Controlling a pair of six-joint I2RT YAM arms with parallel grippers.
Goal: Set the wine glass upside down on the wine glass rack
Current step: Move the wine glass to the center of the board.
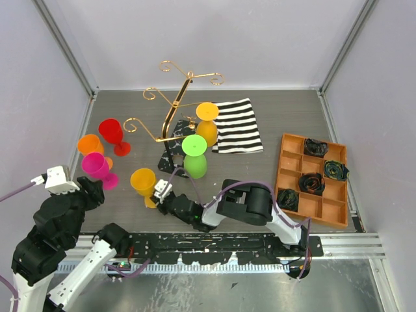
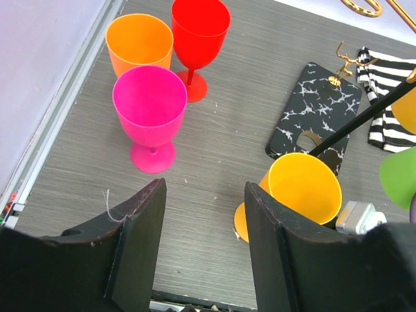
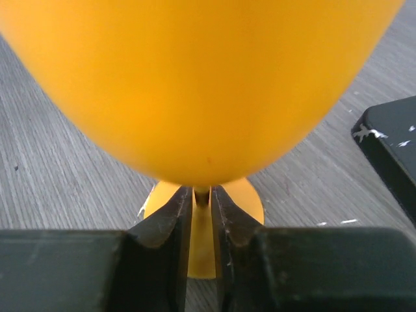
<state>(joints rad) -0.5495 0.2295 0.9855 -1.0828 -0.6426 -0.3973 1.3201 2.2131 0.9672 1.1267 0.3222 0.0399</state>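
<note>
The yellow glass is stood upright on the table, mouth up and long axis vertical, at 7 o'clock from the rack. Its stem is between the right gripper's parted fingers. The left gripper is held spread and empty at the glass's 9 o'clock. Six glasses are counted. Four are upright, with the pink glass, orange glass and red glass. Two are hung inverted on the one rack: the green glass and the amber glass.
</note>
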